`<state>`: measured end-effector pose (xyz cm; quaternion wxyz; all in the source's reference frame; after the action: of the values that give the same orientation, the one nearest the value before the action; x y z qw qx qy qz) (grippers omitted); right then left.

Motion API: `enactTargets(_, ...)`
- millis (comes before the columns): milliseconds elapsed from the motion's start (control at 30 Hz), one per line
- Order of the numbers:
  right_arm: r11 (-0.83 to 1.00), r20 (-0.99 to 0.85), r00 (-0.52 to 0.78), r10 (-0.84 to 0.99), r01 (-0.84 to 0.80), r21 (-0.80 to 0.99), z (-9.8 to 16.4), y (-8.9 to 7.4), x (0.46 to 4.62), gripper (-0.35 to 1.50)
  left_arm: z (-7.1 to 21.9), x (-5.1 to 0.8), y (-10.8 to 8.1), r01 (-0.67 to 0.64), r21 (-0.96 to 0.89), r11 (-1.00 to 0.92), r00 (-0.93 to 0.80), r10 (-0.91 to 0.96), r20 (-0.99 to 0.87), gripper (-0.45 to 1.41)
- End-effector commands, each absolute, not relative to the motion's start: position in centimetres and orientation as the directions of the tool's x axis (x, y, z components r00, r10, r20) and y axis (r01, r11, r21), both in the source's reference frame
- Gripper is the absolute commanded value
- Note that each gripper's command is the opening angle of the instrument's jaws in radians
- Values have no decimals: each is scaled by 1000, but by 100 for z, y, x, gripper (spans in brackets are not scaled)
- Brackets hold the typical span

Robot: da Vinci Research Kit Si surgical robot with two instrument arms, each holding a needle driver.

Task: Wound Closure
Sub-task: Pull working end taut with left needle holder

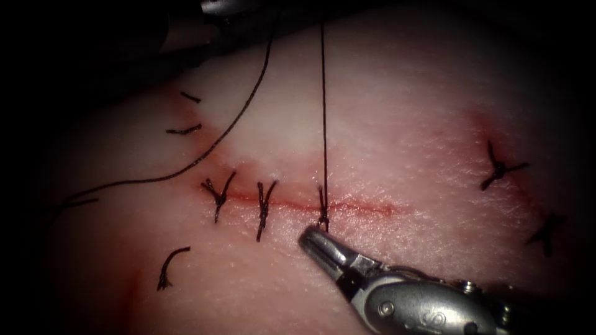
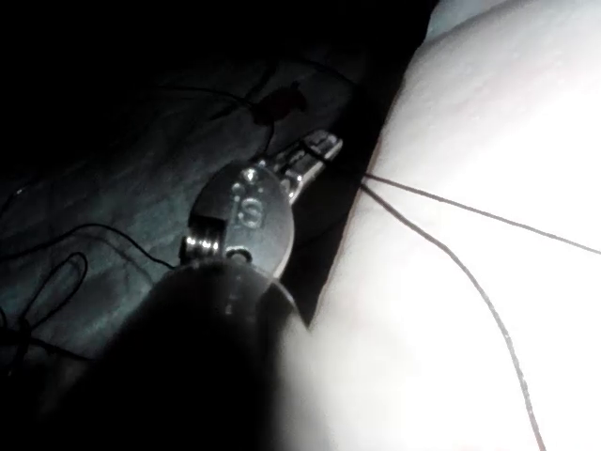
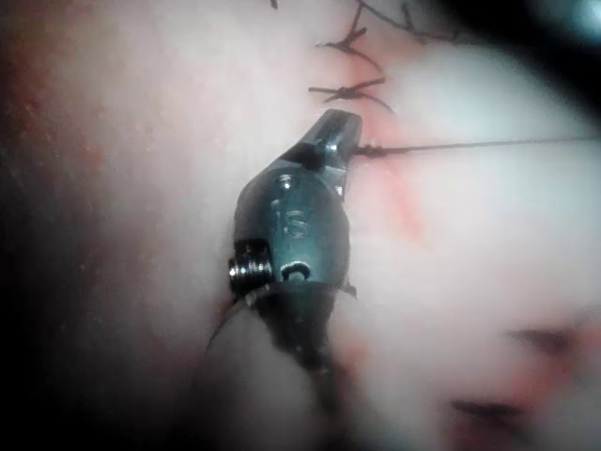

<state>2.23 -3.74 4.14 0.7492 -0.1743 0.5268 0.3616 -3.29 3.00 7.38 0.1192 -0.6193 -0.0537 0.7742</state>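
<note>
The right arm's steel needle driver (image 1: 312, 237), jaws clamped on the taut dark thread (image 1: 323, 111) at the mid-frame knot (image 1: 323, 218), risks tearing pale tissue (image 1: 403, 124); left tool's (image 2: 319, 150) grip indeterminate.

Polished, glossy metal is seen on the right end effector (image 1: 310, 236). The tissue (image 1: 403, 124) appears moist and finely pebbled; the thread (image 1: 323, 111) looks dark and matt.

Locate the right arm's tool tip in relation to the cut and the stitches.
In the endoscope view the right tool sits just below the cut, its tip at the third stitch's knot, right of two finished stitches, where a taut thread rises.
</note>
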Motion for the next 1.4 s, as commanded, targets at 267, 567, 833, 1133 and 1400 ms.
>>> enactTargets(267,522,-834,-104,542,-736,431,398,-371,234,126,673,-282,270,-56,-345,-937,-165,349,-922,-45)
enactTargets(567,437,-726,-156,670,-707,555,380,-344,216,118,563,-243,224,-6,-399,-917,-133,396,-909,-45)
enactTargets(833,419,-657,-87,749,-705,572,398,-297,200,64,454,-246,202,5,-356,-934,-110,353,-929,-45)
enactTargets(1133,391,-576,-33,817,-703,594,417,-252,207,79,417,-258,195,7,-313,-950,-109,310,-944,-45)
enactTargets(1400,383,-555,-24,832,-699,604,428,-236,225,79,404,-265,190,9,-297,-955,-105,294,-950,-45)
